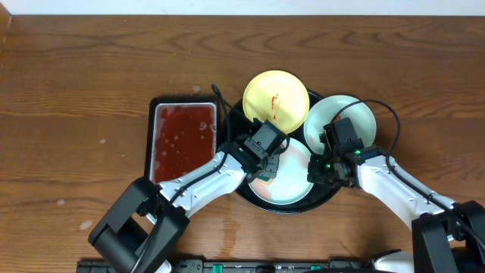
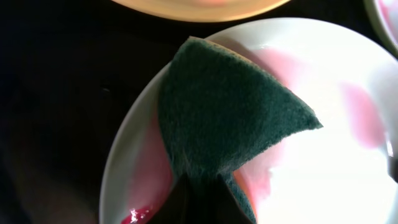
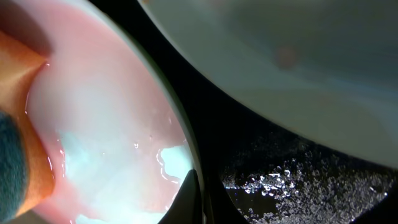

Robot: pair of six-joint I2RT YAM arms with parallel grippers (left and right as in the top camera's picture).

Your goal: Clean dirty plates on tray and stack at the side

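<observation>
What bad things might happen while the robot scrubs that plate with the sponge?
1. Pink sauce water is pooled on the front plate. A hard push of the sponge in the left gripper may slosh it onto the black tray.
2. The yellow plate sits very close, so the scrubbed plate might slide into it. The right gripper is only at its rim.
3. The left arm lies beside the dish of red liquid and might bump it.

Black round tray (image 1: 284, 209), yellow plate (image 1: 275, 96) with red streak at back, mint plate (image 1: 345, 117) right, pink-smeared white plate (image 1: 295, 186) front.
</observation>
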